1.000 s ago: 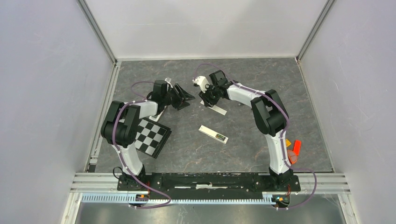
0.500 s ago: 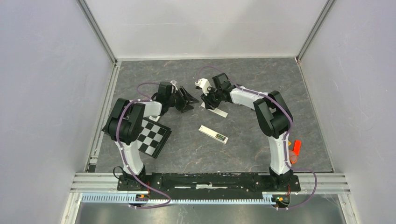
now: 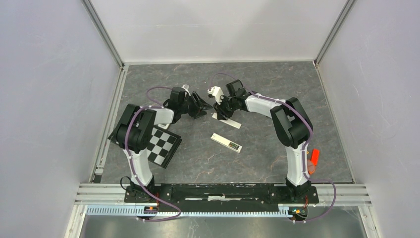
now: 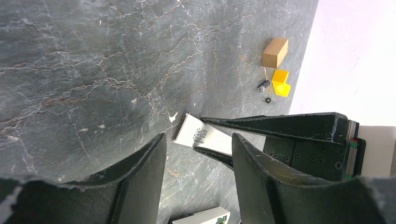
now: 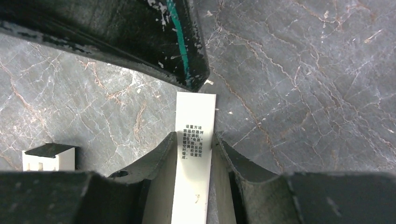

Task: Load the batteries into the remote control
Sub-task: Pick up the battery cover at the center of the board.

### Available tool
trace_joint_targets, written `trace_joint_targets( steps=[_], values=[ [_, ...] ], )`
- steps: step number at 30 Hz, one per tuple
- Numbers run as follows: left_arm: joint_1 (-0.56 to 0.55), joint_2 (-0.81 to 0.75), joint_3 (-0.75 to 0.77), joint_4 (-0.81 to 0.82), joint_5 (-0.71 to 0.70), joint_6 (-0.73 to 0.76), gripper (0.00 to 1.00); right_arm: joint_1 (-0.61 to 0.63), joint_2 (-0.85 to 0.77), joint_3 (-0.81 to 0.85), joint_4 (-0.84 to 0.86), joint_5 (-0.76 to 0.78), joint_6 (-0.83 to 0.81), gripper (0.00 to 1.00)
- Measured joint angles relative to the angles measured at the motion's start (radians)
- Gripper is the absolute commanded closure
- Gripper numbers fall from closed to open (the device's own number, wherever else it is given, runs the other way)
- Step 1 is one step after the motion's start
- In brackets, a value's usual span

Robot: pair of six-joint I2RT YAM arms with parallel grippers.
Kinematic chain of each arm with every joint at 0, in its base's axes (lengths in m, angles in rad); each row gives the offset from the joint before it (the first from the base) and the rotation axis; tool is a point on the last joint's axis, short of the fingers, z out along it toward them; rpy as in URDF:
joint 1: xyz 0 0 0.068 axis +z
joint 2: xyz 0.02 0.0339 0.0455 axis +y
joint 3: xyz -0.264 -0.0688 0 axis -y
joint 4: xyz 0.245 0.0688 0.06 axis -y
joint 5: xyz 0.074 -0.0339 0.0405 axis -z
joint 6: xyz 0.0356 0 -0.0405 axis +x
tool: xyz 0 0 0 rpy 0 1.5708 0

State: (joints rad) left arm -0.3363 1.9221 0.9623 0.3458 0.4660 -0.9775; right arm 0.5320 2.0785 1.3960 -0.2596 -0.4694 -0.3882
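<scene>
The remote control lies back-up in the middle of the table, a greenish battery showing in its recess; its end also shows in the left wrist view. My right gripper is shut on a narrow white bar with printed text, one end on the table. My left gripper stands open just left of it, nothing between its fingers, and faces the bar's free end. A tiny dark cylinder lies far off by the wall.
A brown block and a yellow piece lie by the right wall. A checkerboard card sits beside the left arm. Orange and red bits lie near the right arm's base.
My left gripper has moved right, closer to the bar's free end. The right gripper has narrowed onto the bar and shifted it slightly toward the near side.
</scene>
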Motion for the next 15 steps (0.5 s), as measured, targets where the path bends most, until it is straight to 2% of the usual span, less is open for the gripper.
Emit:
trace_joint_targets(
  steps=[4,8,12,15],
  values=[
    [-0.005,0.0,0.0,-0.003,-0.016,0.007,0.41,0.0,-0.003,-0.005,0.001,0.002,0.005,0.47],
    [-0.008,0.008,0.002,-0.005,-0.018,0.029,0.41,-0.009,-0.038,-0.053,0.04,0.053,0.082,0.35],
    [-0.01,0.043,0.046,-0.046,-0.019,0.077,0.41,-0.048,-0.157,-0.191,0.107,0.148,0.252,0.32],
    [-0.012,0.058,0.087,-0.076,-0.021,0.11,0.42,-0.083,-0.276,-0.291,0.121,0.285,0.454,0.32]
  ],
)
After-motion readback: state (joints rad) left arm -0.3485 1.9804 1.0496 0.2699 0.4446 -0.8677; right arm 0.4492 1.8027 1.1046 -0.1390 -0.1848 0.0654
